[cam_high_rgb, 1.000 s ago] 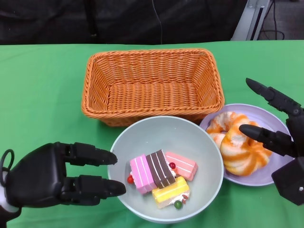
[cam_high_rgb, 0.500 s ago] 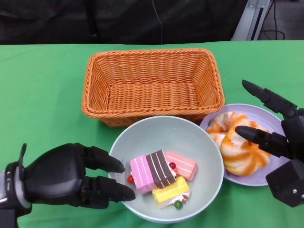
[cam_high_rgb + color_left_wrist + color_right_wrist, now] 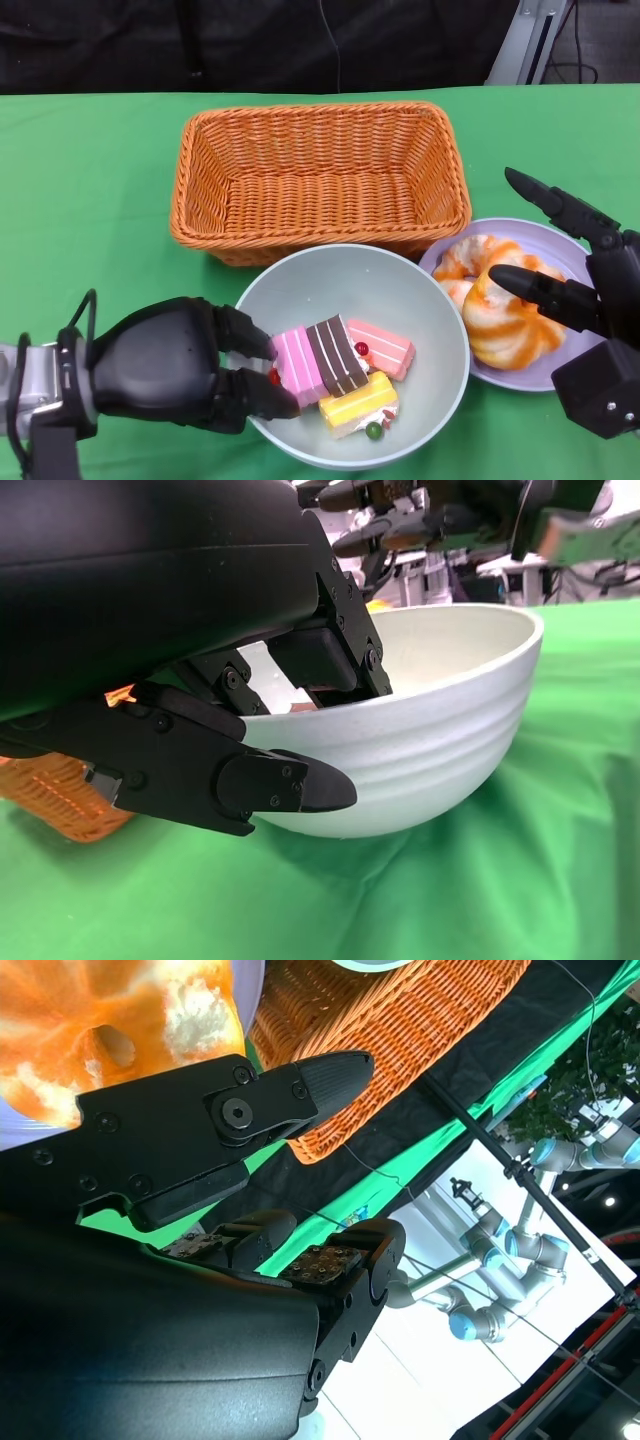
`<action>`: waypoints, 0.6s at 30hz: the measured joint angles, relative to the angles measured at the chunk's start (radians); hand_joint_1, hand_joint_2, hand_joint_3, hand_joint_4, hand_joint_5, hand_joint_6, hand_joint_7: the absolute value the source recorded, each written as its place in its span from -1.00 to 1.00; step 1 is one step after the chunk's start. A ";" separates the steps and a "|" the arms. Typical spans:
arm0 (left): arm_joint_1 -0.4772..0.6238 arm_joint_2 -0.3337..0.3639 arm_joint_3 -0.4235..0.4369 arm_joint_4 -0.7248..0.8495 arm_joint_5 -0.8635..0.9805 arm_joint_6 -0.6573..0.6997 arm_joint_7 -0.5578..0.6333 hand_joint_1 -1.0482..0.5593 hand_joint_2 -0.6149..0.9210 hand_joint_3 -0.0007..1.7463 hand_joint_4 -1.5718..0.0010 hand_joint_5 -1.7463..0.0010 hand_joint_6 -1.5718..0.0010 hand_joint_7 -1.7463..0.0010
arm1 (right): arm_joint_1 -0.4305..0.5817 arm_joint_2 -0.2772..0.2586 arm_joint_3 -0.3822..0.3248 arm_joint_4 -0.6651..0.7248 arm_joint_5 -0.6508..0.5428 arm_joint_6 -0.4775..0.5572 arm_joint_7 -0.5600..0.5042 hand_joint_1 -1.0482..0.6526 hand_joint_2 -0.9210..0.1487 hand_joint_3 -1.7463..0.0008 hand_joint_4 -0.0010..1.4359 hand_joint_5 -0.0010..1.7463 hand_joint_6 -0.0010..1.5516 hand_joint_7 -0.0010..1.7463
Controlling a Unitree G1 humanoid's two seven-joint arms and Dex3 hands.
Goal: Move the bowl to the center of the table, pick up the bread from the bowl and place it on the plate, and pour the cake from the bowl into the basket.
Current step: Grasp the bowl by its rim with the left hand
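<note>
1. Left hand (image 3: 165, 365) at the near-left rim of the bowl (image 3: 440, 335). In the left wrist view one finger (image 3: 255, 780) lies against the outer wall and others reach over the rim to the inside. Wall sits between them; whether they actually clamp it I cannot tell.
2. Bowl lies directly right of the left hand, touching it. Round, no long axis. It sits near-centre on the table (image 3: 90, 200), its far rim just beside the near wall of the basket (image 3: 320, 180).
3. Cake pieces (image 3: 340, 370) sit in the near half of the bowl, the pink one right by the fingertips.
4. Basket is straight beyond the bowl, long axis running left to right. Judgement: pouring calls for lifting and tipping the bowl away from the robot, over that near wall.
5. Right hand (image 3: 590, 310) spread, holding nothing, hovering at the near-right edge of the plate (image 3: 545, 235), over the bread (image 3: 505, 310). Bread is already on the plate.
6. Left hand is plainly the nearer one to the bowl; right hand is apart from it.
</note>
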 measured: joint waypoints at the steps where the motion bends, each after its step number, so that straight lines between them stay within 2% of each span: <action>1: 0.006 0.001 0.007 -0.018 -0.009 0.009 -0.028 -0.27 1.00 -0.66 -0.05 0.83 -0.08 0.98 | 0.000 0.000 0.001 0.000 -0.005 0.000 -0.005 -0.41 -0.98 1.00 0.03 -0.99 -0.33 -1.00; 3: 0.017 0.001 0.021 -0.056 -0.032 0.028 -0.111 -0.29 1.00 -0.68 -0.06 0.81 -0.11 0.97 | 0.000 0.001 0.002 0.000 -0.006 -0.002 -0.008 -0.39 -0.96 1.00 0.02 -0.99 -0.34 -1.00; 6: 0.050 0.005 0.050 -0.123 -0.077 0.061 -0.244 -0.34 1.00 -0.73 0.36 -0.06 -0.08 0.78 | 0.001 0.003 0.003 0.000 -0.006 -0.006 -0.010 -0.40 -0.97 1.00 0.02 -0.99 -0.36 -1.00; 7: 0.059 0.006 0.059 -0.146 -0.090 0.071 -0.285 -0.34 1.00 -0.73 0.41 -0.16 -0.07 0.75 | 0.002 0.004 0.003 0.000 -0.006 -0.007 -0.011 -0.40 -0.97 1.00 0.02 -0.99 -0.36 -1.00; 8: 0.065 0.007 0.067 -0.164 -0.099 0.077 -0.321 -0.34 1.00 -0.73 0.43 -0.22 -0.06 0.73 | 0.002 0.005 0.003 0.000 -0.006 -0.008 -0.011 -0.40 -0.97 1.00 0.02 -0.99 -0.36 -1.00; 11: 0.085 0.010 0.089 -0.215 -0.128 0.103 -0.439 -0.35 1.00 -0.76 0.45 -0.35 0.08 0.36 | 0.003 0.008 0.003 0.000 -0.006 -0.019 -0.015 -0.40 -0.97 1.00 0.01 -1.00 -0.37 -1.00; 18: 0.122 0.014 0.127 -0.288 -0.176 0.135 -0.633 -0.37 1.00 -0.74 0.43 -0.40 0.13 0.22 | 0.003 0.012 0.002 0.000 0.007 -0.038 -0.017 -0.42 -0.99 0.99 -0.02 -1.00 -0.39 -1.00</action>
